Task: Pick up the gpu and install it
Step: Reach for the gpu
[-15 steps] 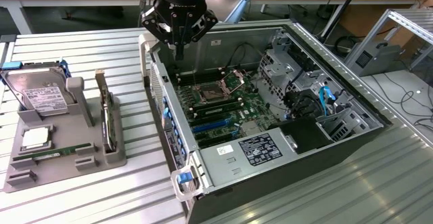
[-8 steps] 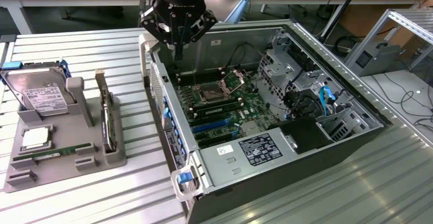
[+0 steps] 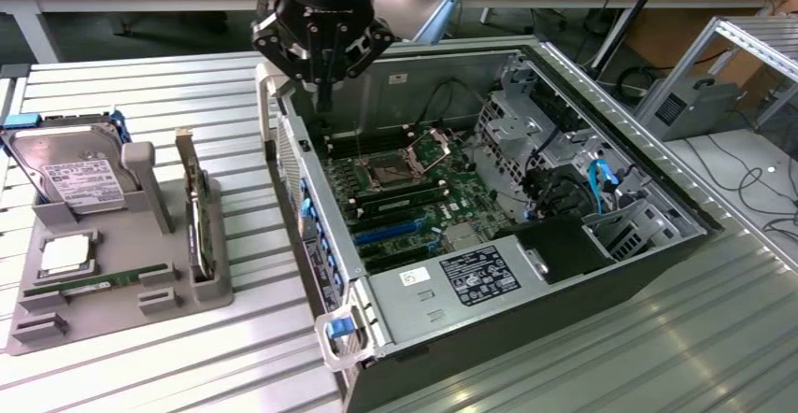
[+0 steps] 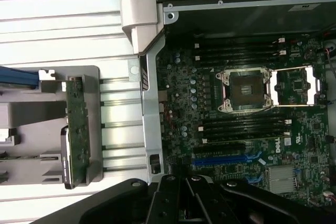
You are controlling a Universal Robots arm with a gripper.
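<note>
The gpu (image 3: pixel 193 209) is a thin card standing on its long edge in a slot of the grey holder tray (image 3: pixel 187 291), at the exterior view's left of the open computer case (image 3: pixel 412 312). In the wrist view the gpu (image 4: pixel 76 129) shows its green-brown board edge in the holder (image 4: pixel 94 85). My gripper (image 3: pixel 324 103) hangs shut and holds nothing, above the case's rear corner near the motherboard (image 3: pixel 412 189). It is well apart from the gpu. Its black fingers (image 4: pixel 173 203) sit over the case wall near the memory slots (image 4: pixel 226 158).
A grey hard drive (image 3: pixel 75 175) with a white label stands in the same tray, and a slim green memory stick (image 3: pixel 115 279) stands on its long edge in it. The case holds the CPU socket (image 4: pixel 247 90), cables and drive cages (image 3: pixel 562 151). Ribbed metal tabletop (image 3: pixel 149 376) surrounds everything.
</note>
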